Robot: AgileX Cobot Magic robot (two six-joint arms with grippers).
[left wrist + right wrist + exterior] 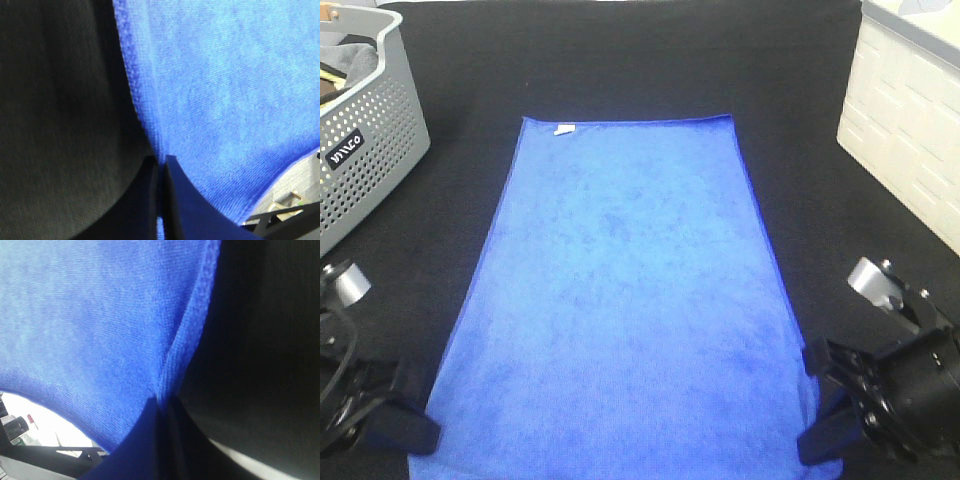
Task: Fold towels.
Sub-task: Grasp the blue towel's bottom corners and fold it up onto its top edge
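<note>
A blue towel (625, 300) lies spread flat on the black table, long side running away from me, with a small white tag (564, 129) at its far left corner. My left gripper (408, 428) is shut on the towel's near left corner; the left wrist view shows the jaws pinched on the towel's edge (161, 165). My right gripper (820, 432) is shut on the near right corner; the right wrist view shows the towel (100, 325) and its hem (162, 400) pinched between the jaws.
A grey perforated basket (365, 140) holding cloth stands at the far left. A white panelled wall or box (910, 130) borders the table at the right. Black table surface (620, 60) lies beyond the towel.
</note>
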